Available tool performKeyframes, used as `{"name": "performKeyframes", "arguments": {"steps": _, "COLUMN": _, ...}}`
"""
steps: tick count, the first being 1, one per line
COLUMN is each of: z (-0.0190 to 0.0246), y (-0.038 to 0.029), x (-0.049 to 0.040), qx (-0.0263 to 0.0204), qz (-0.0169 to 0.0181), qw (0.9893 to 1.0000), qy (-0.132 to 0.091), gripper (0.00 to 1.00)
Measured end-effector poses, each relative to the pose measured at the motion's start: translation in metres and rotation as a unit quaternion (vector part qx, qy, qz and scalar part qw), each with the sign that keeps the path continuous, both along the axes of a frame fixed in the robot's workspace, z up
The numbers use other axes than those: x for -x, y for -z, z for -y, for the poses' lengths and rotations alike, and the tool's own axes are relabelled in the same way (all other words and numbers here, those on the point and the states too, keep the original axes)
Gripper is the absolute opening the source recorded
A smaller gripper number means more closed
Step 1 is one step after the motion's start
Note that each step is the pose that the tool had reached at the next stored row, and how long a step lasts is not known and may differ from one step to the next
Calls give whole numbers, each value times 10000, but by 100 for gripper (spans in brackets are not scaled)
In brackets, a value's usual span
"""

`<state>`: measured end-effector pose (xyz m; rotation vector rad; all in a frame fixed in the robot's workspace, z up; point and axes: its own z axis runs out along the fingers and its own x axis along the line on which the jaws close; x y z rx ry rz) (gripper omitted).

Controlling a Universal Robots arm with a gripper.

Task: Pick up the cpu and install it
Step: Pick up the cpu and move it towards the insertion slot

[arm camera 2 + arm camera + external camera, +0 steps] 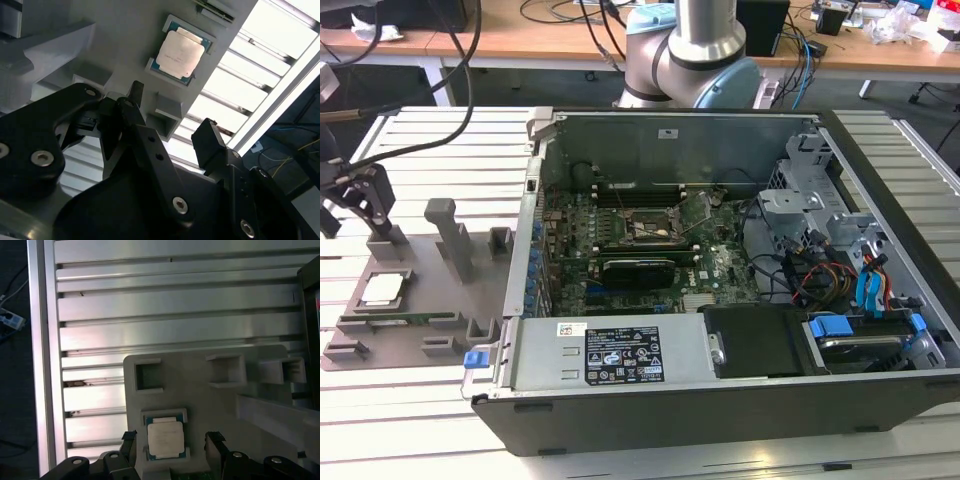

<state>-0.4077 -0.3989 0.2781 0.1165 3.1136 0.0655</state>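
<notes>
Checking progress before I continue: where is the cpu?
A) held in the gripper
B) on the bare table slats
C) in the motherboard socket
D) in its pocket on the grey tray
D: the cpu lies in its pocket on the grey tray, and the gripper near it is open and holds nothing.

Pale square cpu point(165, 438), flat in fixture point(200, 405)
</notes>
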Motion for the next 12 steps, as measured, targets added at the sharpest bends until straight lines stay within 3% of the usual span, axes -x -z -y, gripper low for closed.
{"name": "performKeyframes", "arguments": {"steps": 12, "z": 0, "y": 122, "x": 0, "qx": 0, "qz": 0, "qw": 10000, "qy": 0, "gripper": 66}}
